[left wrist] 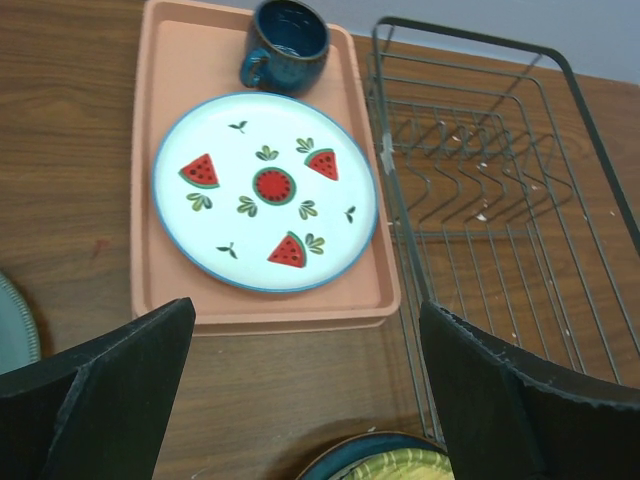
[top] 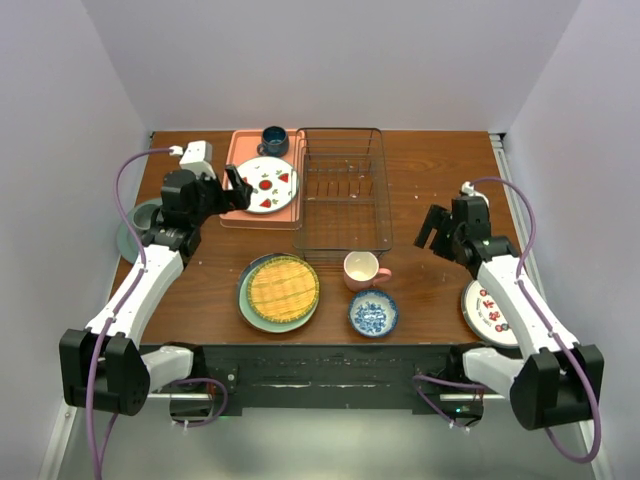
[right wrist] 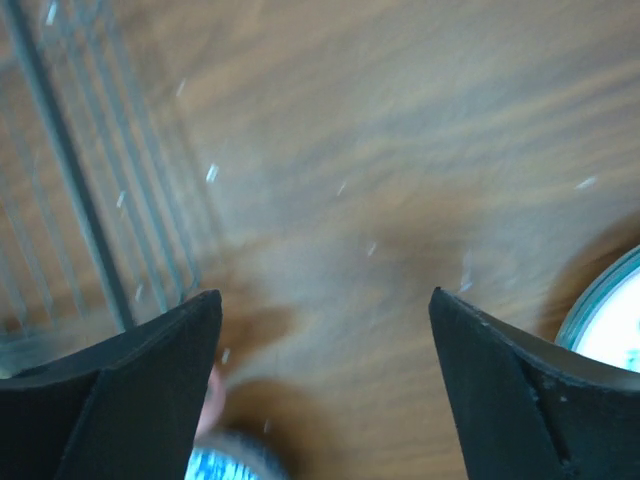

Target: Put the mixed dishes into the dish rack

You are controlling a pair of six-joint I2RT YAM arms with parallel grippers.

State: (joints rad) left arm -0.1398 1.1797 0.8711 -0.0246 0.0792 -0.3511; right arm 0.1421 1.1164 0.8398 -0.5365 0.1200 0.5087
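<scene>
Aiming left gripper (left wrist: 305,307) at watermelon plate (left wrist: 265,190), fingers apart, empty; right gripper (right wrist: 325,294) also open, empty. Plate looks stiff, glazed, slippery, breakable: pinch the near rim.

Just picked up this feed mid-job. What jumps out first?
The watermelon plate on the pink tray, beside a dark blue mug, just left of the empty dish rack. Nearer the arms, the yellow woven plate sits on a teal plate, with the pink mug and blue patterned bowl to its right. Left gripper and right gripper hang open, empty.
</scene>
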